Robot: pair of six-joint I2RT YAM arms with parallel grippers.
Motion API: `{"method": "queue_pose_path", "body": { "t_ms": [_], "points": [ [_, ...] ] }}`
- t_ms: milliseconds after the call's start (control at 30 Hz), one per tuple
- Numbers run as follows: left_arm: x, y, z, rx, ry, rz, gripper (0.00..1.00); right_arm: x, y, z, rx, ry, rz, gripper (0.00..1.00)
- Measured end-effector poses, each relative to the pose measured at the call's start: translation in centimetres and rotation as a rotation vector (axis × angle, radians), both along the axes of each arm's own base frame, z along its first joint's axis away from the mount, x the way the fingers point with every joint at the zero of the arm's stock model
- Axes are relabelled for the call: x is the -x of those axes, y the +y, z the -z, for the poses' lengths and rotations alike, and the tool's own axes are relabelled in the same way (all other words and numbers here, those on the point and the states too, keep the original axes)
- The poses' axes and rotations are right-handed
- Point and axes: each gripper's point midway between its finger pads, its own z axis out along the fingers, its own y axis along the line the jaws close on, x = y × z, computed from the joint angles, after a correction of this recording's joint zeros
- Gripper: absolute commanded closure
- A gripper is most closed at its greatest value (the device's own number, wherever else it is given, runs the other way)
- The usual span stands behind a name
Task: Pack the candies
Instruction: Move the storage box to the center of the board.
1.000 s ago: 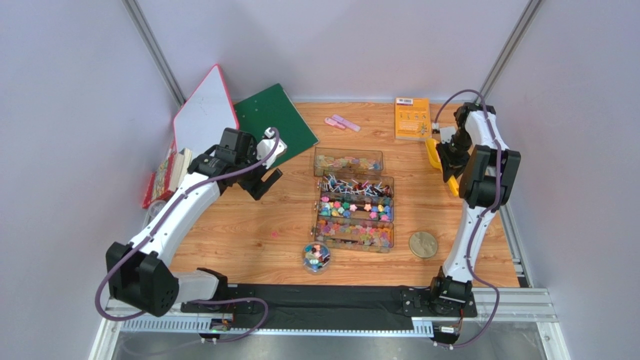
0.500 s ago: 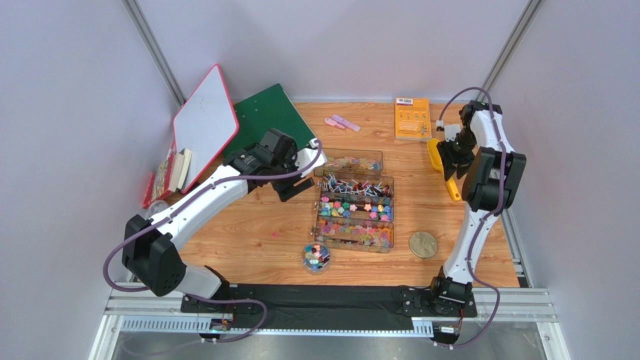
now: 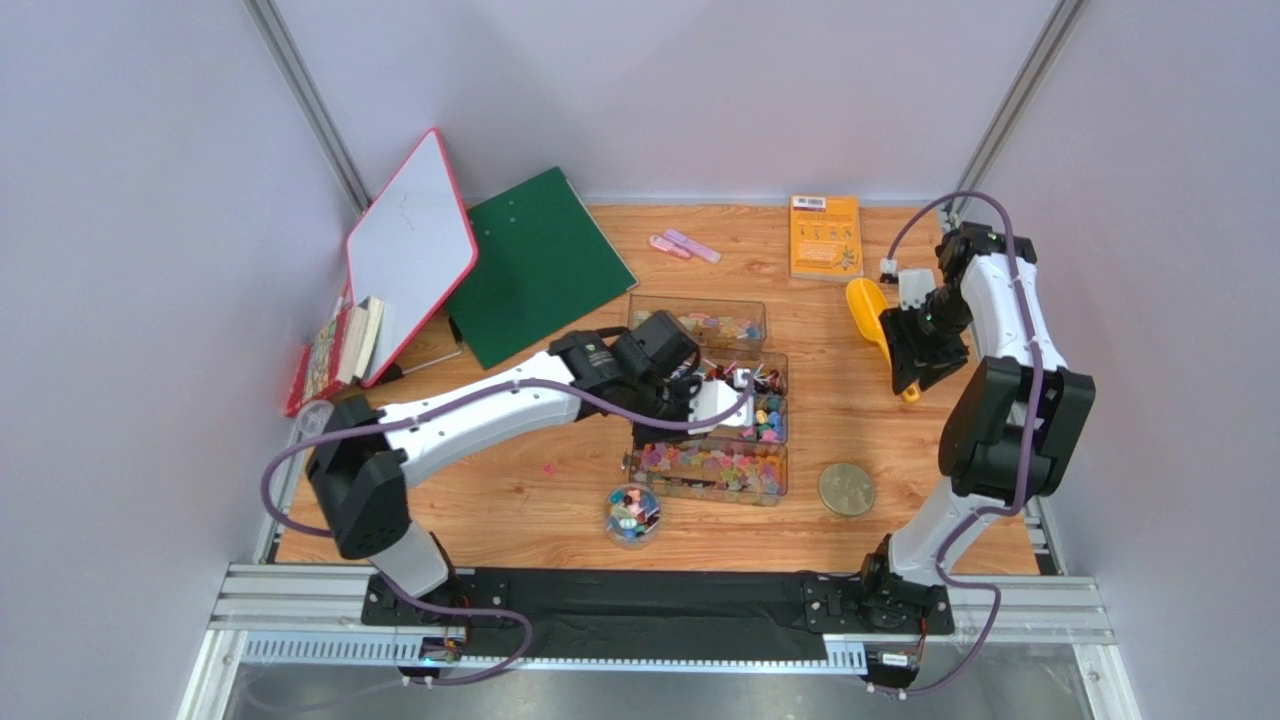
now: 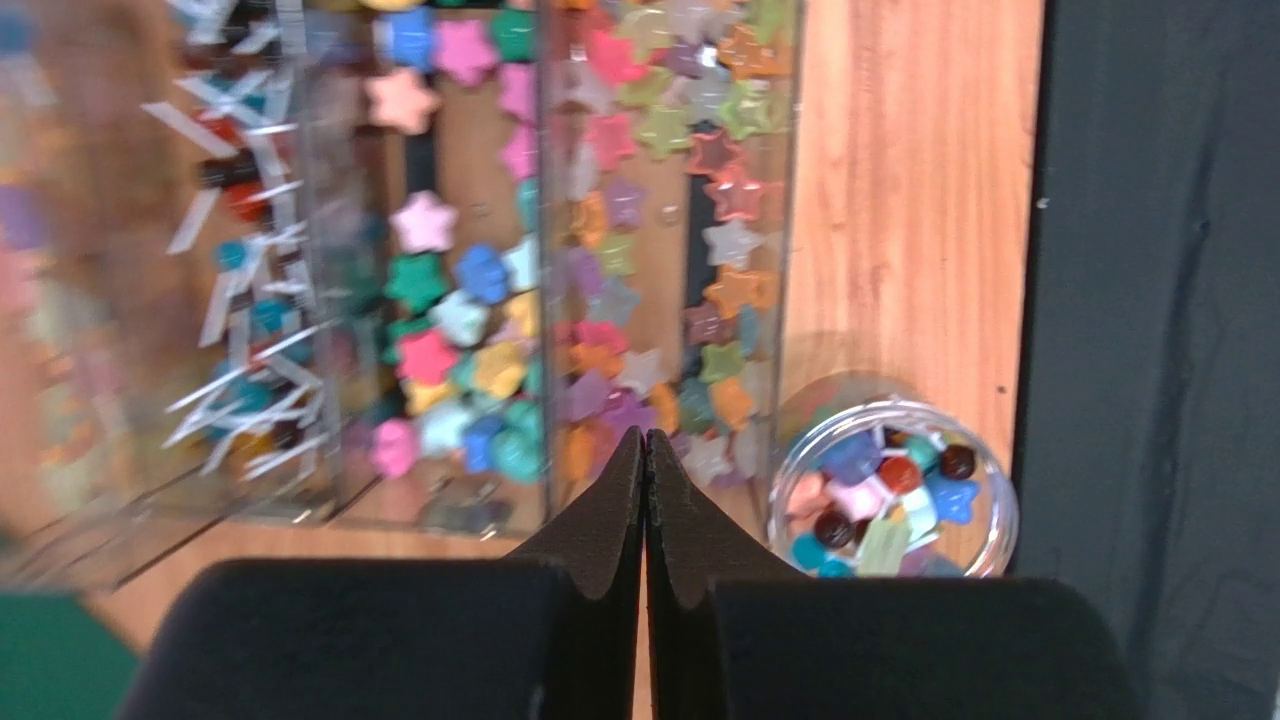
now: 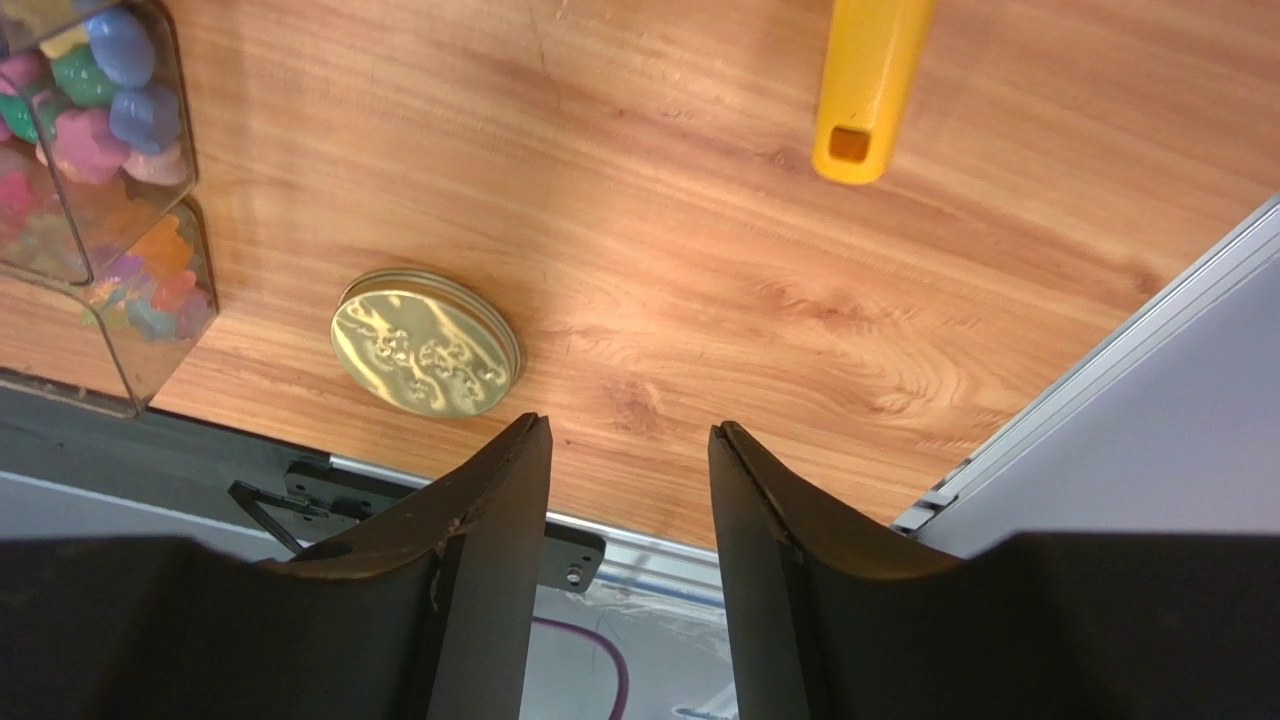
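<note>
The candies (image 3: 706, 417) are small bright star shapes filling clear boxes in the middle of the table, and they show blurred in the left wrist view as candies (image 4: 451, 285). A small round jar (image 3: 633, 513) holding some of them stands at the boxes' near left corner, also seen as the jar (image 4: 890, 488). My left gripper (image 3: 741, 396) hovers over the boxes, shut and empty (image 4: 646, 438). My right gripper (image 3: 911, 368) stands open and empty (image 5: 627, 428) by the yellow scoop (image 3: 864, 305), whose handle (image 5: 869, 75) lies on the wood beyond the fingertips.
A round gold lid (image 3: 846, 489) lies near the boxes' near right corner, also seen as the lid (image 5: 427, 341). A whiteboard (image 3: 413, 233), green board (image 3: 549, 263) and books (image 3: 338, 353) crowd the back left. An orange booklet (image 3: 825, 236) lies at the back.
My left arm swung right from the green board to above the candy boxes, and its gripper shut. My right gripper opened, and its arm shifted by the scoop.
</note>
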Motion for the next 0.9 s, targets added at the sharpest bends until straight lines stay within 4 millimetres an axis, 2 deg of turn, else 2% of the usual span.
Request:
{"method": "queue_pose_path", "body": {
  "t_ms": [133,267,433,633,900],
  "points": [
    [1.1,-0.8,3.9,-0.082,0.091,0.015,1.00,1.5,0.4,-0.7,0.002,-0.021,-0.018,0.53],
    [0.6,-1.5,6.1,-0.123,0.130,-0.003,1.00,3.0,0.7,-2.2,0.017,-0.083,-0.041,0.53],
    [-0.1,-2.7,7.5,-0.139,0.140,-0.008,1.00,5.5,1.3,-3.0,0.029,-0.124,-0.063,0.53],
    [-1.5,-4.0,9.8,-0.168,0.132,-0.021,1.00,7.3,2.0,-2.9,0.021,-0.163,-0.099,0.52],
    [-3.3,-4.2,11.3,-0.202,0.068,-0.057,1.00,7.1,2.4,-3.3,0.014,-0.224,-0.119,0.53]
  ]
}}
